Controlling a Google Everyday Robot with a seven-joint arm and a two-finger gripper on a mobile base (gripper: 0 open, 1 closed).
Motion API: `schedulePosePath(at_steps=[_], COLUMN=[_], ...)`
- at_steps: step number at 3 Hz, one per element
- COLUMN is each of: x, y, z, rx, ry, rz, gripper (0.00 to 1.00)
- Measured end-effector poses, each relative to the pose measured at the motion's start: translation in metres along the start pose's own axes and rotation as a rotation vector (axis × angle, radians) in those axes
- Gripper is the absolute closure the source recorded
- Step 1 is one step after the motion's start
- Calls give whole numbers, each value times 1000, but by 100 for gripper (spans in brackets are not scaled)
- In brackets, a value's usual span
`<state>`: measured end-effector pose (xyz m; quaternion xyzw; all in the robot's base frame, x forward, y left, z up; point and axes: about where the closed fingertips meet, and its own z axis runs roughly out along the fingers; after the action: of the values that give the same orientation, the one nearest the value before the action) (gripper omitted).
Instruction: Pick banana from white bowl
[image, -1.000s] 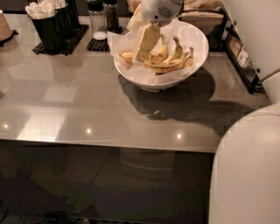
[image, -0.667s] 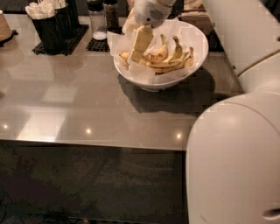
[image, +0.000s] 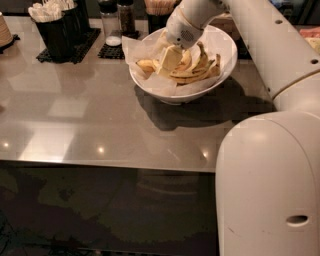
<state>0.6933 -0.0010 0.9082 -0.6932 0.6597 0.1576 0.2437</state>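
**While the gripper (image: 169, 60) sits down in the white bowl (image: 167, 93), no telling if it's got a banana**

Way off to the left of the white bowl, at the edge of the grey table (image: 100, 125), there's a tan stack (image: 4, 30) of something, cut off. Closer to the bowl, a black holder (image: 55, 32) stuffed with white bits stands on a black mat (image: 82, 47). Next come two shakers (image: 111, 24), just behind the bowl's left side. The bowl itself is paper-lined and holds a heap of bananas (image: 197, 67), yellow going brown. The gripper dips in over the bowl's left half, right against the bananas. Whether it's clamped on one or loose, I honestly can't tell. Right of the bowl, the white arm (image: 265, 45) runs down into the robot's big white body (image: 270, 190).
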Motion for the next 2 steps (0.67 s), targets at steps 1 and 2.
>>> schedulePosePath(at_steps=[1,2], x=[35,62], y=[-4,0], z=[0,-6], rx=[5,12], ry=[29,65], rz=[69,120], gripper=[19,20])
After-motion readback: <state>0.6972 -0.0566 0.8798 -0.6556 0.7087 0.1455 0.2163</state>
